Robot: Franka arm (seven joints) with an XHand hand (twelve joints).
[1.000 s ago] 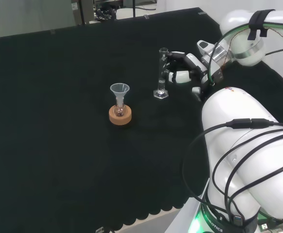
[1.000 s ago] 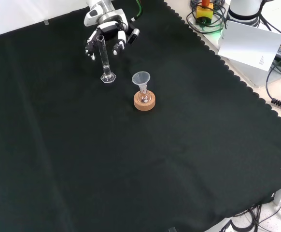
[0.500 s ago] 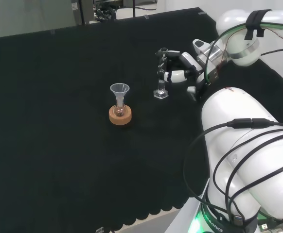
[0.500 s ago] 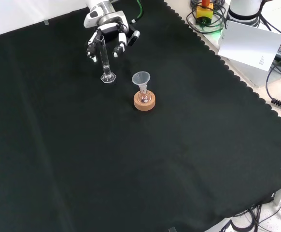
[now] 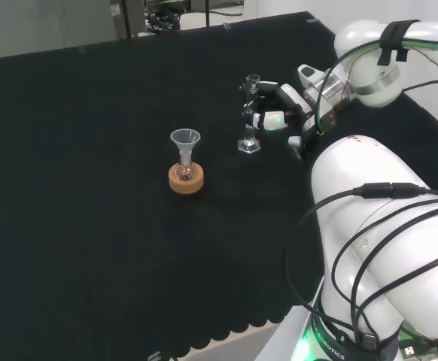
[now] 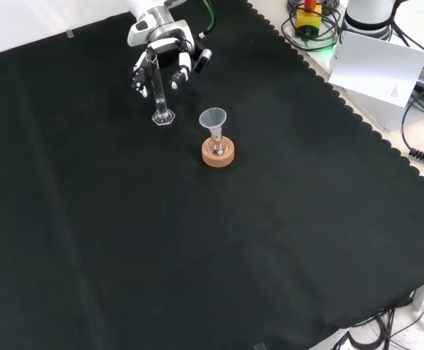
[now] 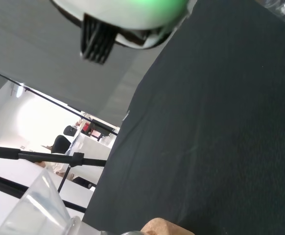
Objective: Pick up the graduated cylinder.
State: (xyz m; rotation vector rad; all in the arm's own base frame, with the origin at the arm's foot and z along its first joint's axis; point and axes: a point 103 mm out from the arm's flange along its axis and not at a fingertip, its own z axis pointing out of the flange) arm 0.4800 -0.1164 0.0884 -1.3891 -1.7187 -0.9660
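Graduated cylinder (image 5: 249, 113) stands upright on surface (image 5: 91, 150), base down. Hand (image 5: 279, 113) sits at its upper tube, fingers (image 6: 140, 73) curling around it, likely positioning for a lift. Funnel (image 5: 185, 139) near.

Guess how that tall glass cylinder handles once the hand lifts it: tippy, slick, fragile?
Probably tippy: the cylinder is tall and thin on a small flat foot, so a sideways nudge from the hand could topple it. Likely slick and rigid, since it looks like clear glass or plastic. Probably light for its height; it appears empty, though that is hard to confirm.
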